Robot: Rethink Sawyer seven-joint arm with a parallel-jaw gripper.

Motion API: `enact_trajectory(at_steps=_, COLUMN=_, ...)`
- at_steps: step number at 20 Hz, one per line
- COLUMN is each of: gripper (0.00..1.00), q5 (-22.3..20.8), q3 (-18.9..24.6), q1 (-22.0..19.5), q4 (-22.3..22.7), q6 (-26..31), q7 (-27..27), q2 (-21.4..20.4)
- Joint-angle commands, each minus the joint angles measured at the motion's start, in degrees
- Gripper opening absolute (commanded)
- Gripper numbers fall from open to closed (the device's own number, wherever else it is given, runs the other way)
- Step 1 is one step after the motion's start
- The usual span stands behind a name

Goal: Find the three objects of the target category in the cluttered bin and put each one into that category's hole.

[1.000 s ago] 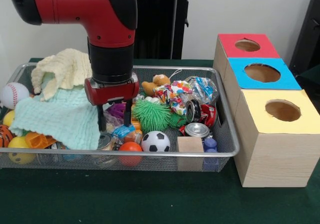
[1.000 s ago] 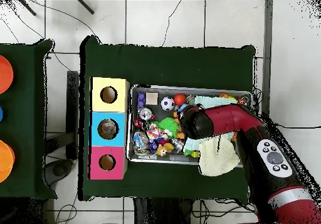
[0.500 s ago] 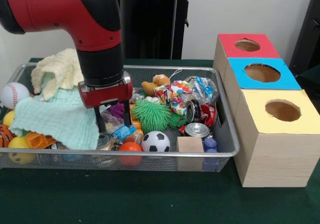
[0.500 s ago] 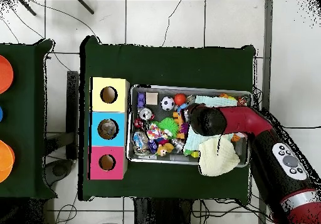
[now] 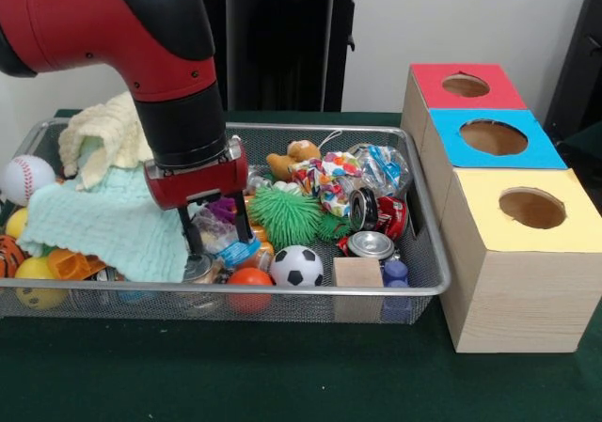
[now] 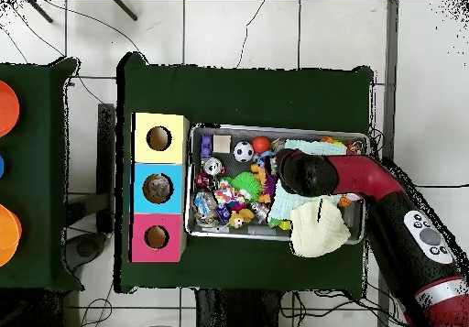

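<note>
1. The gripper [image 5: 217, 242] hangs low in the bin [image 5: 428, 286], left of centre in the front view, beside the pale green cloth [image 5: 103, 223].
2. Its two dark fingers [image 5: 192, 236] stand apart, pointing down, with a crinkly clear bottle [image 5: 224, 239] with a blue label between them. Whether they already pinch it I cannot tell for sure; they look open around it, not clamped.
3. A second bottle [image 5: 378, 166], blue and white print, lies at the bin's upper right corner, near the boxes. The third is not evident; it may be under the cloths.
4. The blue hole [image 5: 493, 137] is on the middle box, right of the frame, between the red hole [image 5: 465, 85] and the yellow hole [image 5: 531, 208].
5. To do this grasp well: close across the bottle's body, not its label end, since thin wrinkly walls will likely give and could squirt out sideways.
6. Keep the left finger clear of the green cloth's edge, which lies just beside it and could get dragged up too.
7. Lift straight up before travelling, so the orange ball [image 5: 246, 279] and soccer ball [image 5: 295, 266] just below in the frame are not knocked about.
8. In the overhead view the arm's wrist [image 6: 302, 171] hides the grasp, so the front view is the one to judge by.
</note>
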Motion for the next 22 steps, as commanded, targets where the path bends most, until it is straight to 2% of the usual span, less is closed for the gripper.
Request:
enact_trajectory(at_steps=1, gripper=1.0, q5=-1.73, q3=3.12, q1=0.48, q4=-0.68, q6=3.37, q7=-14.67, q2=8.07)
enact_trajectory(at_steps=10, gripper=1.0, q5=-2.44, q3=3.23, q1=1.7, q4=0.7, q6=1.49, q7=-11.17, q2=8.68)
enact_trajectory(at_steps=22, gripper=1.0, q5=-2.99, q3=3.19, q1=2.19, q4=0.36, q6=1.64, q7=-10.91, q2=9.21)
